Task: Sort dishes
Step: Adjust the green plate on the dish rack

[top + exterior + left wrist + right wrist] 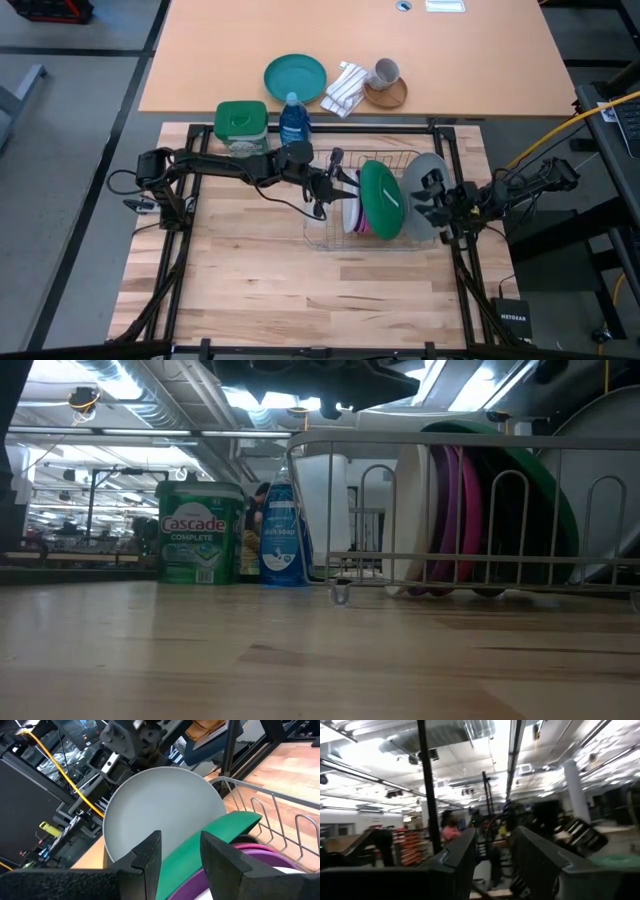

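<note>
A wire dish rack (375,235) stands mid-table and holds plates on edge. From the left they are a white plate (408,510), a magenta-pink plate (465,510), a green plate (380,198) and a large light grey plate (432,165) at the rack's right end. My left gripper (328,186) is open at the rack's left end. In the left wrist view (180,842) the green plate's rim (225,827) shows beyond the gap between its fingers. My right gripper (428,195) is open near the light grey plate (160,805). I cannot tell whether it touches the light grey plate (440,170). Its own wrist view shows nothing between the fingers.
A green-lidded tub (241,126) and a blue soap bottle (293,120) stand just beyond the rack's far left. A teal plate (295,76), a striped cloth (345,88) and a mug (386,72) lie on the far tan table. Black frame rails (455,150) border the work area.
</note>
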Robot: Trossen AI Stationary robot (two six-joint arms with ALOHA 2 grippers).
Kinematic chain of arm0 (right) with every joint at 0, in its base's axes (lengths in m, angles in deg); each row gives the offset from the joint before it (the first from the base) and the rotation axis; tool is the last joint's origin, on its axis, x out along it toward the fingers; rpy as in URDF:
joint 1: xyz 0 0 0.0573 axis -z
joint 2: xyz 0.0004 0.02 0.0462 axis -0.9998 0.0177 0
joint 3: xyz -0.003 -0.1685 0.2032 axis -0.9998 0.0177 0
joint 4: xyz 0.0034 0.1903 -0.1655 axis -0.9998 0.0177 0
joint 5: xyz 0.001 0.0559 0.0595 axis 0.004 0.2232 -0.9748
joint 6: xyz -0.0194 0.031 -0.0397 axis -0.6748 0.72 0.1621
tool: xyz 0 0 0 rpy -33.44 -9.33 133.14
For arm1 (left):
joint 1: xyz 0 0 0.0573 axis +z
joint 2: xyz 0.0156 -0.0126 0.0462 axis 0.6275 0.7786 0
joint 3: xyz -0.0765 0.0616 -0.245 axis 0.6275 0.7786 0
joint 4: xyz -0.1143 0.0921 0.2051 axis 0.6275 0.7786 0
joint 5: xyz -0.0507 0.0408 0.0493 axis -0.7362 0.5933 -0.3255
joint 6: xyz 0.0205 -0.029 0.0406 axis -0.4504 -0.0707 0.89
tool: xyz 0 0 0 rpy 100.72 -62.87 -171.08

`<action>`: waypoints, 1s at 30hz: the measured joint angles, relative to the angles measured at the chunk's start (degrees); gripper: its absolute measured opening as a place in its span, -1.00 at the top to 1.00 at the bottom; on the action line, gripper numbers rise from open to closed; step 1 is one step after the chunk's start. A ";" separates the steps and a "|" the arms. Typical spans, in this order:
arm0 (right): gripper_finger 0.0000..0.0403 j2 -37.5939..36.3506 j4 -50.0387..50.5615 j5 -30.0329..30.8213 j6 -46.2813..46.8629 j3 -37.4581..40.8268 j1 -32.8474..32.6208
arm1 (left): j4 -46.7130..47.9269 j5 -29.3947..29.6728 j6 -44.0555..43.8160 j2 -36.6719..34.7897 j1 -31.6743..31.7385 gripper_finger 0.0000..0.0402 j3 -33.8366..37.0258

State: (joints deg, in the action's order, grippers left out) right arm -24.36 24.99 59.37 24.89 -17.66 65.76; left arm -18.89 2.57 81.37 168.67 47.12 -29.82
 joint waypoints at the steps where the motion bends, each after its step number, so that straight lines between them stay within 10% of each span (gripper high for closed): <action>1: 0.27 0.00 -0.36 0.08 -0.90 0.00 0.00 | 0.01 0.04 0.27 0.00 0.02 0.39 0.00; 30: 0.27 0.00 -0.90 0.09 -2.37 0.00 0.00 | 7.22 4.48 -2.03 0.11 0.92 0.66 -3.94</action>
State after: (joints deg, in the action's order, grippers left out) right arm -24.36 24.09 59.46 22.52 -17.66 65.75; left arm -11.67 7.05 79.34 168.78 48.04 -33.77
